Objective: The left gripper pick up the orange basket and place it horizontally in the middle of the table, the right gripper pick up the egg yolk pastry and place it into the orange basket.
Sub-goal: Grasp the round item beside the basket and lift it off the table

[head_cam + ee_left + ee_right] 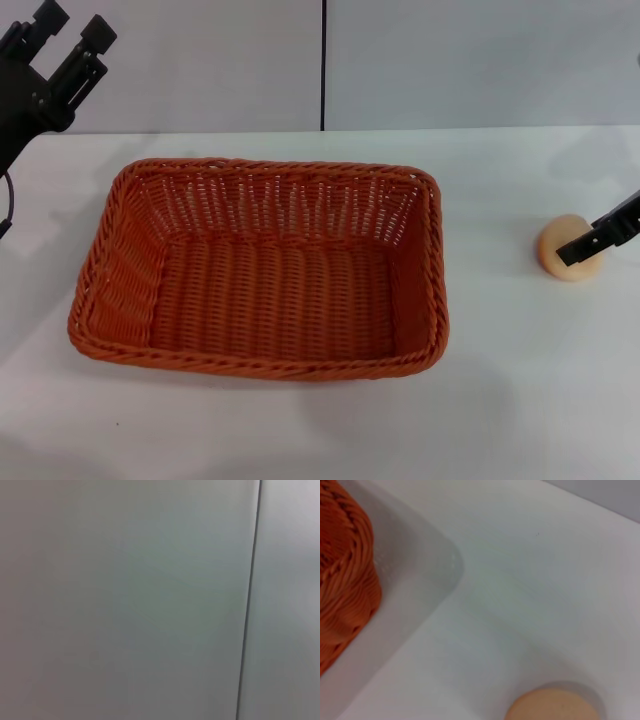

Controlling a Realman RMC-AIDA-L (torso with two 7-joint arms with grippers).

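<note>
Head view is showing the right hand [590,243] overlapping the egg yolk pastry [562,250], grip unclear, while the spread left hand [72,28] is hanging beyond the orange basket [260,270].

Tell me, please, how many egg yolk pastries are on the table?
1. The egg yolk pastry lies on the white table, to the right of the orange basket, with the right hand at it. The basket is empty; none seems hidden.

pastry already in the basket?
No. In the head view the egg yolk pastry sits on the table to the right of the empty orange basket, at the right gripper.
</note>
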